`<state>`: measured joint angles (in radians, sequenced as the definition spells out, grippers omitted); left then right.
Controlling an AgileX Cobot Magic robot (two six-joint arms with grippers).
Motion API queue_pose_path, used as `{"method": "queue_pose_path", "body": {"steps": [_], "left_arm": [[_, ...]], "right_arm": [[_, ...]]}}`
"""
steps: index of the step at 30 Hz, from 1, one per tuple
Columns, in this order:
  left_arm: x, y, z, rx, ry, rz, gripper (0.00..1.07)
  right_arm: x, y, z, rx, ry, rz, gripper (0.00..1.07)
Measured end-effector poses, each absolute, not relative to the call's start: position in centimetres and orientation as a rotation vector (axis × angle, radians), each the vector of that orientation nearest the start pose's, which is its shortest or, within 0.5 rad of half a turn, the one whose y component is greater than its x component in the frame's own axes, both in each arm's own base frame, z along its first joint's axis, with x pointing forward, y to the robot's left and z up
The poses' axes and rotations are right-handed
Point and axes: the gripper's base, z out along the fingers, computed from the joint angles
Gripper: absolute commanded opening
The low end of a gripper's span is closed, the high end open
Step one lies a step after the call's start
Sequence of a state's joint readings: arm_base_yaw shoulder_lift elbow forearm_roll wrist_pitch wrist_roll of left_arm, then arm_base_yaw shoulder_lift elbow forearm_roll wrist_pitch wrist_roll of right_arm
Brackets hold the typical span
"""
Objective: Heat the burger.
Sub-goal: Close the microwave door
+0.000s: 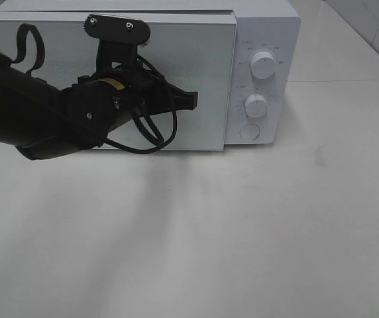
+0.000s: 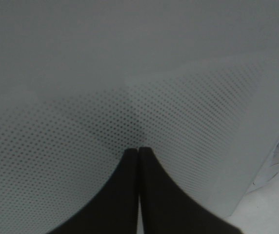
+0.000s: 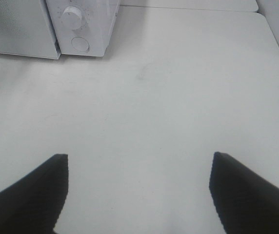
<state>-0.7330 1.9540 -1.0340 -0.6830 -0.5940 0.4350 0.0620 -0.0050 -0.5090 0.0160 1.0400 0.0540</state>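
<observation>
The burger is hidden in every view. A white microwave stands at the back of the table, its dotted door slightly ajar. My left gripper is shut with nothing in it, and its tips press against the door's front. In the left wrist view the two black fingertips meet on the dotted door panel. My right gripper is open over bare table, far from the microwave, with nothing between its fingers. It is outside the exterior high view.
Two white dials and a round button sit on the microwave's right panel. The white table spreads out in front. A seam and a second tabletop lie at the back right.
</observation>
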Motion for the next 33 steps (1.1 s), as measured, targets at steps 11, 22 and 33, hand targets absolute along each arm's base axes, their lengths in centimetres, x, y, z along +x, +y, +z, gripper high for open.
{"method": "queue_pose_path", "body": {"steps": [11, 22, 33], "left_arm": [[33.9, -26.5, 17.3, 0.292, 1.925, -0.295, 0.0], [32.8, -27.7, 19.4, 0.335, 1.945, -0.377, 0.03], [29.4, -29.2, 19.1, 0.617, 2.196, -0.563, 0.78]], "right_arm": [[-0.6, 0.1, 28.1, -0.009, 2.011, 0.093, 0.76], [-0.6, 0.1, 28.1, -0.009, 2.011, 0.093, 0.76], [-0.6, 0.1, 28.1, -0.009, 2.011, 0.093, 0.76]]}}
